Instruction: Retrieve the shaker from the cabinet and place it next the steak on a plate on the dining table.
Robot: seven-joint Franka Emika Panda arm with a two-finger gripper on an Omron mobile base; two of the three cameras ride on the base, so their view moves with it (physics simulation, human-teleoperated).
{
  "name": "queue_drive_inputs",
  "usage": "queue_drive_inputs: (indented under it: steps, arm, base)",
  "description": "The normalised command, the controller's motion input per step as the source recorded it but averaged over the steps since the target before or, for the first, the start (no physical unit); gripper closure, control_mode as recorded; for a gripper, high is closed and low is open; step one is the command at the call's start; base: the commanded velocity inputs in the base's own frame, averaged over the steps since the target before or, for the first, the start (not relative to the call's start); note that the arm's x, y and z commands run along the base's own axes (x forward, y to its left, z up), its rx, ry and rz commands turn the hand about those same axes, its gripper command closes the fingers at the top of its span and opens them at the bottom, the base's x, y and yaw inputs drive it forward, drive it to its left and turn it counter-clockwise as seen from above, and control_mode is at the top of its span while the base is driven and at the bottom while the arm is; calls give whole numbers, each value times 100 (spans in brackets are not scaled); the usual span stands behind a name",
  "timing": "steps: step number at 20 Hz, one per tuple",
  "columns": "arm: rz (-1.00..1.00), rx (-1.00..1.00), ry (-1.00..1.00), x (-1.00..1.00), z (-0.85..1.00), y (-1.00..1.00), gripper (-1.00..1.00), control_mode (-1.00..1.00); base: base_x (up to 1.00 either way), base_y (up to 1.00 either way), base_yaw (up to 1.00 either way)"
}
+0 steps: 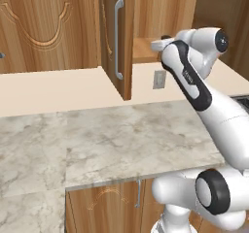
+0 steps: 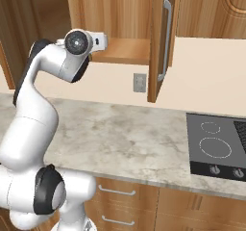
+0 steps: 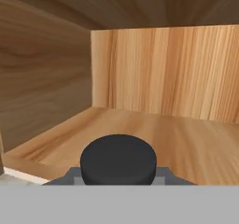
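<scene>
The wall cabinet (image 1: 48,28) stands open, its door (image 1: 116,38) with the silver bar handle (image 1: 118,39) swung out towards me. My gripper (image 3: 117,177) reaches into the open compartment at the front edge of the wooden shelf (image 3: 186,139). The shaker's dark cap (image 3: 117,158) sits right between the fingers, which press against both its sides; its tan body is hidden below. From the base, the hand (image 1: 159,44) (image 2: 102,39) shows at the shelf's front lip (image 2: 122,52). The steak, plate and dining table are out of view.
A beige-grey marbled counter (image 1: 121,135) runs below the cabinet, with a wall outlet (image 2: 140,83) above it. A black stovetop (image 2: 216,148) lies to the right. The open door (image 2: 161,42) hangs just right of the hand. Low cabinet doors (image 1: 107,205) sit under the counter.
</scene>
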Motion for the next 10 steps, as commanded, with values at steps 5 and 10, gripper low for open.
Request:
queue_drive_inputs:
  steps: [5, 10]
  arm:
    - [1, 0, -3, -74, 0, -6, 100, -100]
    - [0, 0, -3, -68, 0, 0, 100, -100]
  base:
    - [0, 0, 0]
    - [0, 0, 0]
